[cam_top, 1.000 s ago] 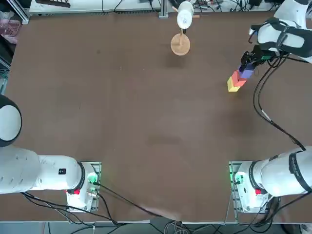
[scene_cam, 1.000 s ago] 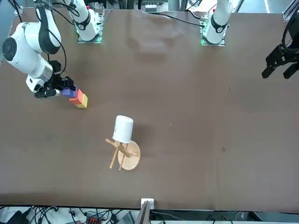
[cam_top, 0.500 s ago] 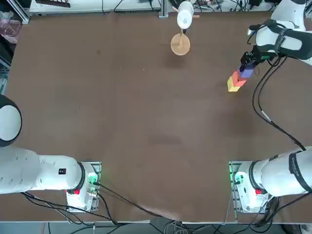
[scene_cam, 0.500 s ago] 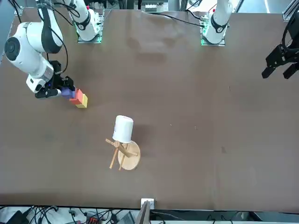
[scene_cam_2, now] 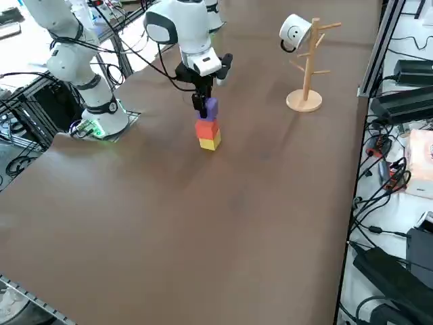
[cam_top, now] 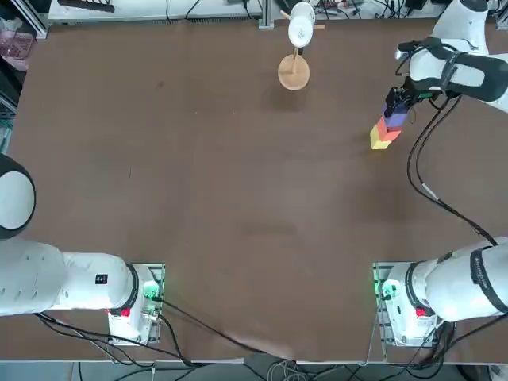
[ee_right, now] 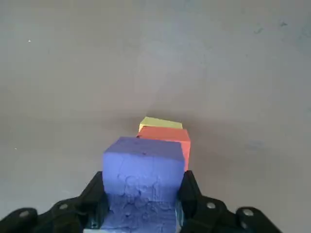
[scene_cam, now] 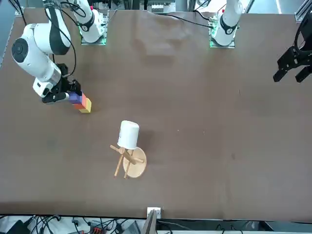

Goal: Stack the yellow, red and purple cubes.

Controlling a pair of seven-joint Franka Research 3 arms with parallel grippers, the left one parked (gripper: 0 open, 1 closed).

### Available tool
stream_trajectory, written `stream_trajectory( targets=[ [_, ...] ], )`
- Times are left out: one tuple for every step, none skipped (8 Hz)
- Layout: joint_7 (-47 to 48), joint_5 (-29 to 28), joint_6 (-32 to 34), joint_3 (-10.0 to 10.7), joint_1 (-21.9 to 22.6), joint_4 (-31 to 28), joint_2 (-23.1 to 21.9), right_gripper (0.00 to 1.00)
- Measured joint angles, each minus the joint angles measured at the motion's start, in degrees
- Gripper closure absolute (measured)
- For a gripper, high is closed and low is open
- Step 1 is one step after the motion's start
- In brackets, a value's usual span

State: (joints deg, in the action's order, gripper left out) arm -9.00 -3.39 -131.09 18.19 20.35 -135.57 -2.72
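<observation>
The right gripper (ee_right: pixel 141 213) has its jaws clamped on the two sides of the purple cube (ee_right: pixel 143 167), pointing down over the stack near the worktop's (cam_top: pixel 238 198) far right part. The purple cube sits above the red cube (scene_cam_2: pixel 207 128), which rests on the yellow cube (scene_cam_2: pixel 210 141); whether purple already touches red cannot be told for sure.

The right side view shows the three as an upright column, purple slightly offset toward the gripper. From overhead the column reads as a slanted row of colours, with the purple cube (cam_top: pixel 394 116) half under the wrist. The front view shows most of the purple cube (scene_cam: pixel 75 97) beside the gripper fingers.

The mug stand (cam_top: pixel 294 71) with its white mug (scene_cam_2: pixel 295 31) stands well apart, near the far edge. Broad bare worktop lies around the stack, with the right edge near.
</observation>
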Motion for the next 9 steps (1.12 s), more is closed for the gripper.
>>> stream_trajectory(
  targets=[
    [0.0,0.0,-1.2,0.0,0.0,-1.0,0.0,0.33],
    [0.0,0.0,-1.7,0.1,0.0,-1.6,0.0,0.33],
    [0.0,0.0,-1.8,0.1,-0.1,-1.7,0.0,0.33],
    [0.0,0.0,-1.8,0.2,-0.2,-1.7,0.0,0.33],
    [0.0,0.0,-1.8,0.3,-0.5,-1.7,0.0,0.33],
    [0.0,0.0,-1.8,0.3,-0.6,-1.7,0.0,0.33],
    [0.0,0.0,-1.8,0.3,-0.7,-1.7,0.0,0.33],
    [0.0,0.0,-1.8,0.3,-0.7,-1.7,0.0,0.33],
    [0.1,0.0,-1.8,0.3,-0.8,-1.7,0.0,0.33]
  ],
)
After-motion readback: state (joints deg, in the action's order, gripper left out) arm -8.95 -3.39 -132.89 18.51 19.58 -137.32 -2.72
